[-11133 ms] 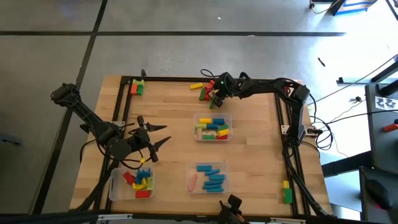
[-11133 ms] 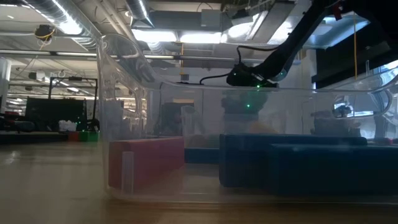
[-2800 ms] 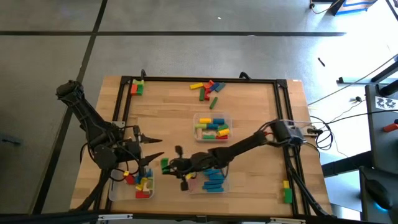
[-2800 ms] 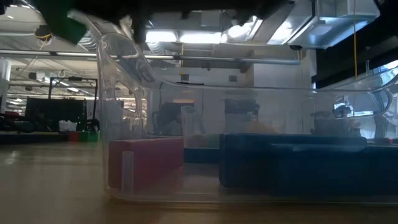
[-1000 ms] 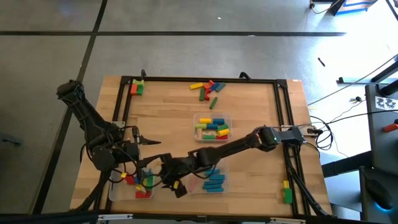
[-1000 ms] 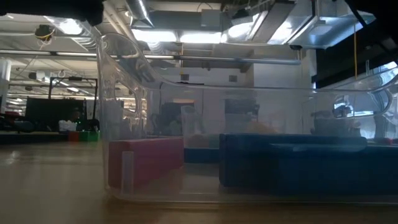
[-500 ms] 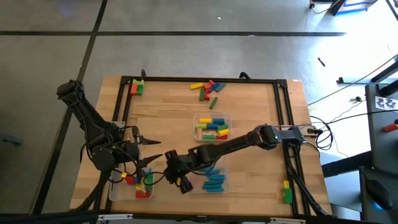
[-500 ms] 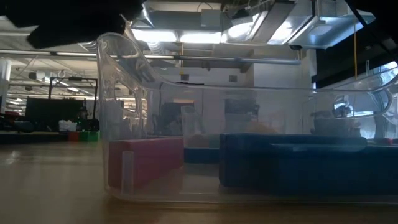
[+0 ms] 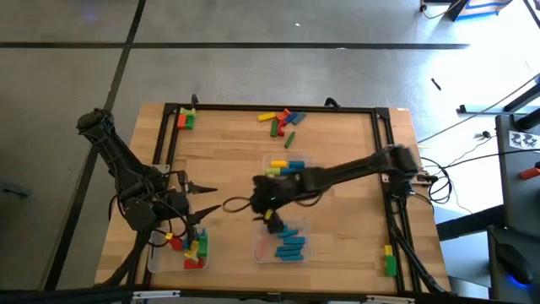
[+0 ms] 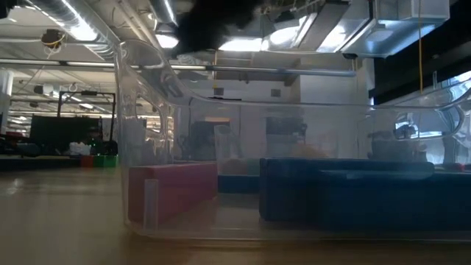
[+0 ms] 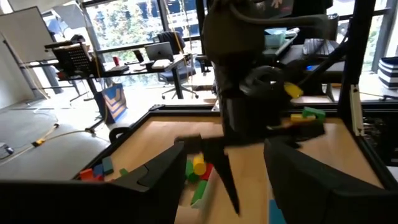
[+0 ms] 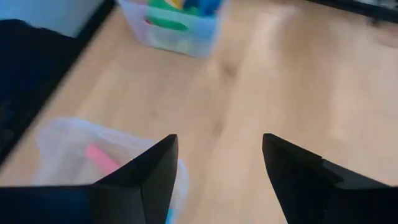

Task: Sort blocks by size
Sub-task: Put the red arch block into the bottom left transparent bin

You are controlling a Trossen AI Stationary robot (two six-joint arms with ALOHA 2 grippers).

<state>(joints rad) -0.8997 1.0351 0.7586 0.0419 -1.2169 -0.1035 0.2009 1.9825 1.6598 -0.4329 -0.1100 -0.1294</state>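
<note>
Three clear trays on table [image 9: 346, 148], blocks sorted among them and loose at far edge. Nearest, at right edge: small yellow and green blocks [image 9: 389, 261] stacked beside frame rail. Near left tray [image 9: 157, 257]: red, yellow, green and blue blocks, directly below left gripper [image 9: 207, 211]. Left gripper fingers spread wide, nothing held, tips well above far right corner of that tray. Near centre tray [image 9: 261, 247]: several blue bars [image 9: 291, 242] and one pink bar [image 12: 101, 156], same pink and blue bars visible close up through clear wall in low view. Right gripper [image 9: 268, 209] above table centre, between near centre tray and middle tray, blurred in overhead view; fingers spread wide in right wrist view, nothing between them. Middle tray [image 9: 309, 165]: mixed yellow, green, blue and red blocks, partly hidden by right arm. Far centre: loose pile of yellow, red, green and blue blocks [image 9: 280, 121]. Far left corner: red and green blocks [image 9: 186, 118] against frame.
</note>
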